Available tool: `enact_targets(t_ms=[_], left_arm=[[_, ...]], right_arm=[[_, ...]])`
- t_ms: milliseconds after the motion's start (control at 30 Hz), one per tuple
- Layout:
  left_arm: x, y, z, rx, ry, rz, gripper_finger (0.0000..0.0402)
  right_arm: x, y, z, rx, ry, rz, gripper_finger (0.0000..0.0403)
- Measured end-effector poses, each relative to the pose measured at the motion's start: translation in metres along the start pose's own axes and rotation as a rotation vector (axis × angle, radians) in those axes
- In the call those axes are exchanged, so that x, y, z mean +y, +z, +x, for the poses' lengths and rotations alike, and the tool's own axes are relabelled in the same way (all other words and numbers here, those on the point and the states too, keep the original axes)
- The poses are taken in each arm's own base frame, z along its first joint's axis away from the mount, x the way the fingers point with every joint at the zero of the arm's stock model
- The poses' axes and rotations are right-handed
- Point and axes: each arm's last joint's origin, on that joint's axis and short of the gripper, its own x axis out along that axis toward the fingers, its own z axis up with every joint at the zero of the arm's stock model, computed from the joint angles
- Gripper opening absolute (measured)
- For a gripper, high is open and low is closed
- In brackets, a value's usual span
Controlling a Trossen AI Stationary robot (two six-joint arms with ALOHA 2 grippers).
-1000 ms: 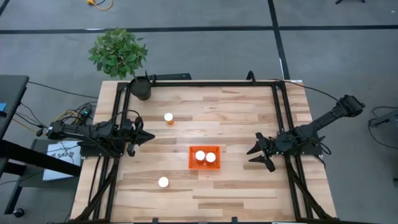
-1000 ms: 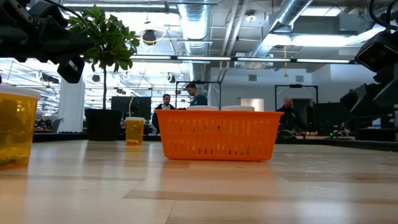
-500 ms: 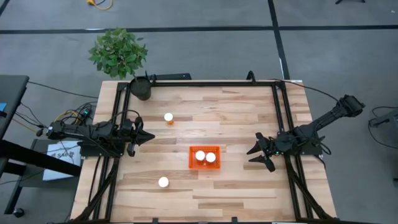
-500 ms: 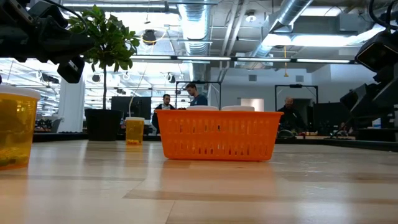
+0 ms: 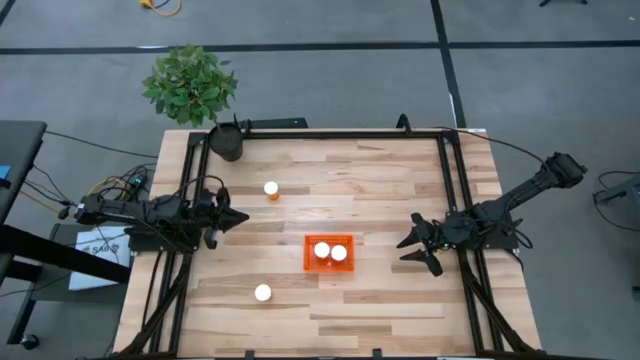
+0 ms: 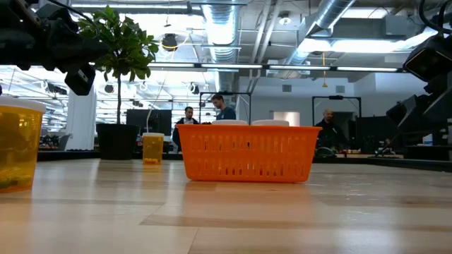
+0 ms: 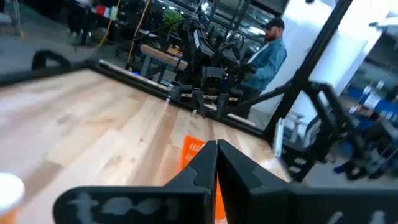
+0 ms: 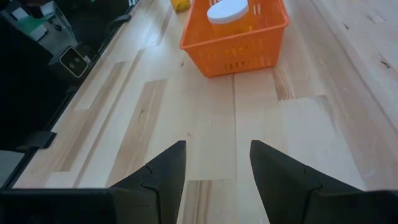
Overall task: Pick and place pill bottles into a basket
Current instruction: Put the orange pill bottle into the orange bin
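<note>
Pale wooden plank worktop [image 5: 380,190] with a black frame along its edges, standing on a grey floor; the low view looks into an open industrial room with ceiling ducts and several people standing far behind the table.

Containers: one small bright orange rectangular plastic basket [image 5: 329,253] with low slatted sides sits near the middle of the worktop, somewhat toward the near edge. It holds two orange translucent pill bottles with round white caps [image 5: 322,251] [image 5: 339,254], upright, side by side. One dark round plant pot [image 5: 227,141] stands at the far left corner, with a leafy green plant [image 5: 189,83] spreading beyond the edge.

Count of bottles: four. Two in the basket, two loose on the worktop. One loose bottle [image 5: 271,189] stands between the pot and the basket; the other [image 5: 263,293] stands near the near edge, left of the basket.

Left gripper [image 5: 236,221]: at the left edge, fingers pressed together, holding nothing. Right gripper [image 5: 408,249]: at the right side, just beside the basket but apart from it, fingers spread, holding nothing.
</note>
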Motion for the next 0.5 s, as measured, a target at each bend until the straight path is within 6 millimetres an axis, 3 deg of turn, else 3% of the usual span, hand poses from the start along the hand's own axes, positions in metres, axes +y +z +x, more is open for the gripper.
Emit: enact_targets(t_ms=[233,500], left_arm=[[0.0002,0.0,0.0,-0.002,0.004,-0.271,0.0],[0.001,0.0001,0.0,-0.016,0.031,-0.292,0.0]], right_arm=[[0.0,0.0,0.0,0.0,0.0,0.0,0.0171],[0.0,0.0,0.0,0.0,0.0,0.0,0.0171]])
